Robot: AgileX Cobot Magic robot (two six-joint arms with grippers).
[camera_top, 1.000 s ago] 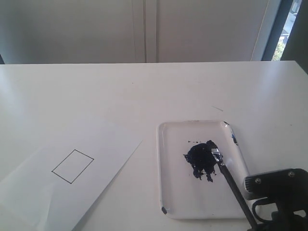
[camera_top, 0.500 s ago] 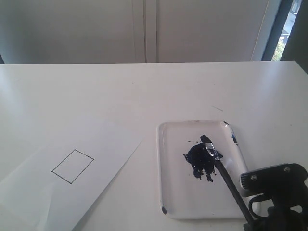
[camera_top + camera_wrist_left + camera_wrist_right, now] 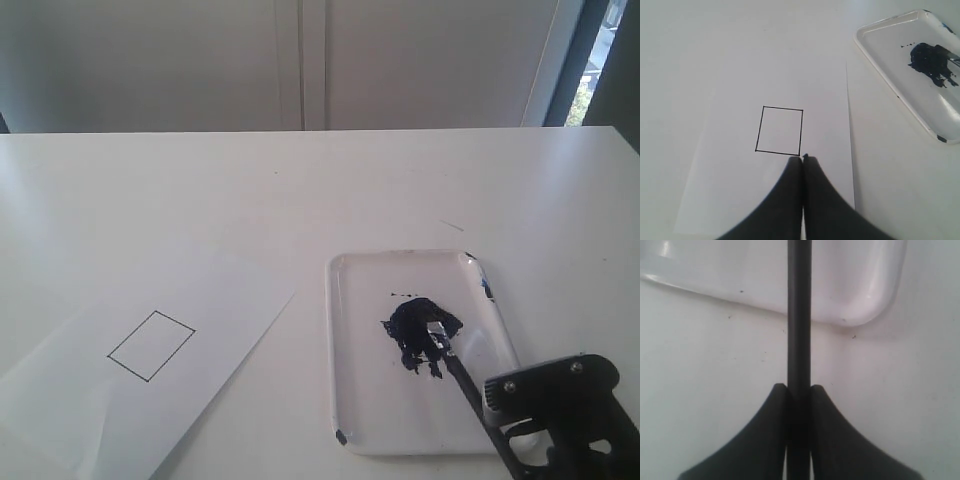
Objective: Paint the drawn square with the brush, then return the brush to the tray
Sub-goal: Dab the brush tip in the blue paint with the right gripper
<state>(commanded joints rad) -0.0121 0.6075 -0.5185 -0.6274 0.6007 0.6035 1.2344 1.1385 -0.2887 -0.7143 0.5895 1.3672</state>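
The drawn square point(image 3: 151, 345) is a thin black outline on the white paper sheet point(image 3: 140, 380) at the front left, its inside white; it also shows as the drawn square point(image 3: 780, 130). The white glossy tray point(image 3: 350, 420) lies front right with a dark blue paint blot point(image 3: 420, 330). My right gripper point(image 3: 799, 388) is shut on the brush point(image 3: 465, 385) handle, at the tray's near right corner. The brush's ferrule and bristles rest in the blot. My left gripper point(image 3: 802, 159) is shut with nothing in it, held high above the table. It is out of the exterior view.
The paper and tray point(image 3: 880, 65) lie on a white table point(image 3: 300, 190). Paint specks mark the tray's far right rim point(image 3: 487, 290). A pale wall and a window strip stand behind the table's far edge.
The right gripper has come down slightly. The brush tip slid from the blot's far edge back toward me into the blot's middle. The paper and tray have not moved.
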